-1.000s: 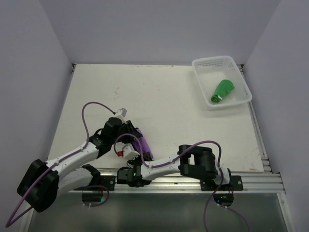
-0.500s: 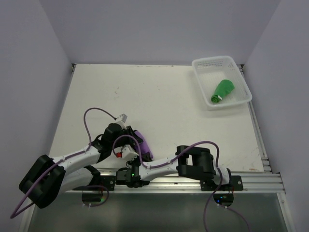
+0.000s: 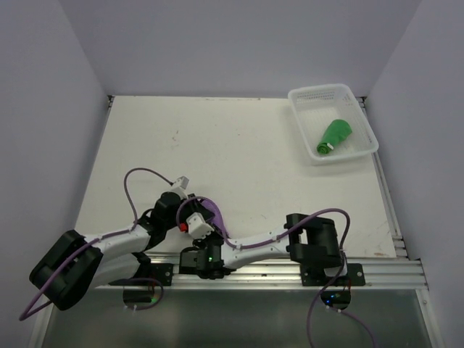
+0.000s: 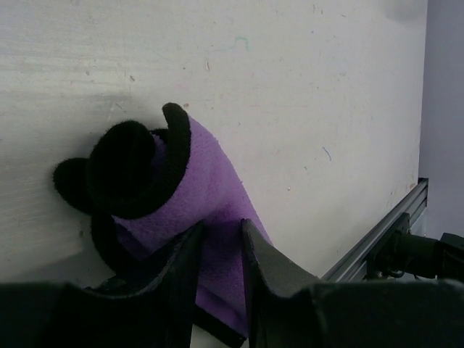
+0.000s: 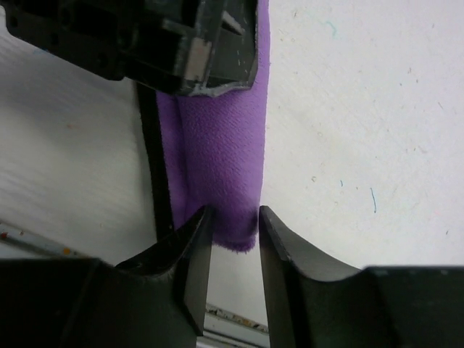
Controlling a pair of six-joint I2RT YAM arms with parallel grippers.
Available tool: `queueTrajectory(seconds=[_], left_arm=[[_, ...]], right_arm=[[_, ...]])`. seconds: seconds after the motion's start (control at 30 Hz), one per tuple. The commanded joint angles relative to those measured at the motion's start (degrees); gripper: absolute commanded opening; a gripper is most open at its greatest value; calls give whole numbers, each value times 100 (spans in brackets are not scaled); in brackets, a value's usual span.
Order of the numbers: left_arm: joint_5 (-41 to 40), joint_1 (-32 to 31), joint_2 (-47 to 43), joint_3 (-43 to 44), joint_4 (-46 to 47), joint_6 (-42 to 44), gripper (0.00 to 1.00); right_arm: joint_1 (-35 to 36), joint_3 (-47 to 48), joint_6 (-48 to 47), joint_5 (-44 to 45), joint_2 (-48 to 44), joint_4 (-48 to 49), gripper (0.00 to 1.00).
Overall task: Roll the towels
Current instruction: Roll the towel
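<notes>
The purple towel (image 3: 214, 216) with its black back lies partly rolled near the table's front edge, between my two wrists. In the left wrist view the towel (image 4: 206, 185) shows a curled black end at the left, and my left gripper (image 4: 220, 243) is shut on its purple fold. In the right wrist view my right gripper (image 5: 233, 226) is partly open at the towel's near end (image 5: 217, 159). In the top view my left gripper (image 3: 194, 220) and my right gripper (image 3: 208, 241) sit close together. The green towel (image 3: 336, 135) lies rolled in the white basket (image 3: 304, 96).
The metal rail (image 3: 377, 270) runs along the near edge just behind the grippers. The basket stands at the far right corner. Purple cables (image 3: 138, 177) loop over both arms. The left gripper's body (image 5: 167, 43) fills the top of the right wrist view.
My left wrist has drawn back toward the near edge with the purple towel. My right arm's elbow has swung right and its wrist has shifted slightly right along the rail.
</notes>
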Motion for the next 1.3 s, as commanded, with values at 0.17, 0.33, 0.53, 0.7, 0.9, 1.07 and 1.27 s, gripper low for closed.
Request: queueTrajectory(seconds=[0.17,0.33,0.53,0.7,0.9,1.07,1.27], left_arm=[[-340,-19,37,-593,-245,-133,33],[-341,-19,-59,-646,-341,-133,33],[-384,-19,-209,-655,-456,-115,33],[-367,-19,-156,-664,-456,-80,33],[-384,-19,-209,-664,-517,-80,33],[-569,-19,-393,-681,-719,-89,33],[-569,-19,-420,-690,-737,-98,33]], right_arm=[[-157,-633,2,-770,-1574,744,43],[-692,-1649,318,-2119,-2506,1859,47],[-1625,-2864,872,-4125,-2859,3731,48],[-1845,-3103,1083,-4401,-2648,4172,50],[-1907,-3322,1179,-4672,-2174,4566,50],[-1933,-3463,1417,-5121,-2024,5050,40],[-1942,-3481,1426,-5377,-1918,5341,8]])
